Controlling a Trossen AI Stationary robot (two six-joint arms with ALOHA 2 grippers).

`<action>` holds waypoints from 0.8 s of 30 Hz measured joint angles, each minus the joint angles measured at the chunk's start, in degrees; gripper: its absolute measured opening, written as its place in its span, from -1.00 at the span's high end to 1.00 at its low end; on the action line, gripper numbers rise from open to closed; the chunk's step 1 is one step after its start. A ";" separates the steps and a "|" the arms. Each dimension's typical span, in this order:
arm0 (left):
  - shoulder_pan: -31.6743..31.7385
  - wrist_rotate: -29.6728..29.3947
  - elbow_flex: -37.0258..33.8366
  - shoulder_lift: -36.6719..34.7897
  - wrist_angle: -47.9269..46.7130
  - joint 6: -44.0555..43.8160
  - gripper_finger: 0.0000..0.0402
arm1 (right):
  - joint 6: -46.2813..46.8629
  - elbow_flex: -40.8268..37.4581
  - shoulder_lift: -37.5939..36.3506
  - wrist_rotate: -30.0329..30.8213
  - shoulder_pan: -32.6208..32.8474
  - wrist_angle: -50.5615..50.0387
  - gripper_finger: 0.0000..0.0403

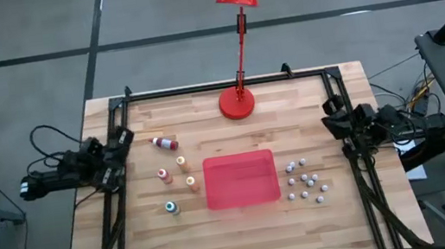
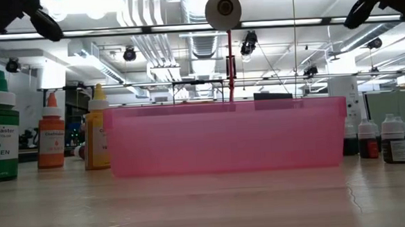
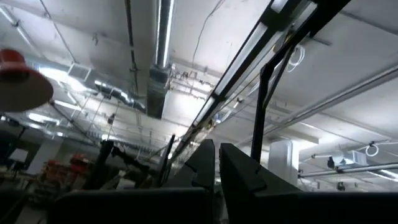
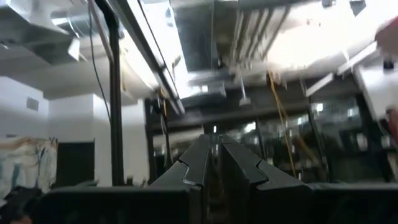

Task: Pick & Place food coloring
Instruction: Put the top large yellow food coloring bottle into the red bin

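Both sets of jaws are closed and hold nothing: the left gripper (image 1: 122,138) is moving over the worktop's (image 1: 248,247) nine o'clock edge, the right gripper (image 1: 330,109) at three o'clock. No food coloring bottles (image 1: 173,171) are placed yet; they stand at nine o'clock of the empty red tray (image 1: 241,179).

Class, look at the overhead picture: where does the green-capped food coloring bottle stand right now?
In the high view, the green-capped bottle stands on the table's left half, just left of the red tray near its front-left corner, and nearest the front edge of all the coloured bottles.
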 joint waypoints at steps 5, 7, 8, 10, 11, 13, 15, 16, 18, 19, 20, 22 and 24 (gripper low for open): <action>0.00 -0.02 0.00 1.07 -8.90 -1.45 1.00 | 1.43 0.00 0.00 0.00 0.00 -9.20 0.86; 0.00 -0.02 0.02 1.43 -12.91 -2.41 1.00 | 1.45 0.00 0.02 0.00 0.00 -13.68 0.86; 0.00 -0.02 0.02 1.65 -14.81 -2.98 1.00 | 1.45 0.00 0.02 0.00 0.00 -15.98 0.86; 0.00 -0.02 0.02 2.02 -18.35 -4.92 1.00 | 1.44 0.00 0.02 0.00 0.00 -20.61 0.86; 0.00 -0.02 0.02 2.16 -20.20 -6.26 1.00 | 1.45 0.00 0.02 0.00 0.00 -22.72 0.86; 0.00 -0.02 0.02 2.50 -23.35 -8.52 1.00 | 1.98 0.00 0.02 0.00 0.00 -26.12 0.86; 0.00 -0.02 0.02 2.78 -26.02 -10.15 1.00 | 3.63 0.00 0.02 0.02 0.00 -28.35 0.86; 0.00 -0.03 0.02 2.88 -26.92 -10.56 1.00 | 4.35 0.00 0.02 0.00 0.00 -29.20 0.86; 0.00 -0.02 0.02 3.11 -27.88 -10.92 1.00 | 4.74 0.00 0.02 0.00 0.00 -30.24 0.86; 0.00 -0.04 0.02 3.17 -28.34 -10.91 1.00 | 4.79 0.00 0.02 0.00 0.00 -30.53 0.86; 0.00 -0.11 0.02 3.26 -28.56 -10.91 1.00 | 4.80 0.00 0.02 0.00 0.00 -30.59 0.86; 0.01 -0.32 0.02 3.41 -28.57 -11.05 1.00 | 4.78 0.00 0.02 0.00 0.00 -30.57 0.86; 0.00 -0.61 0.02 3.42 -28.57 -11.57 1.00 | 4.69 0.00 0.02 0.00 0.00 -30.29 0.86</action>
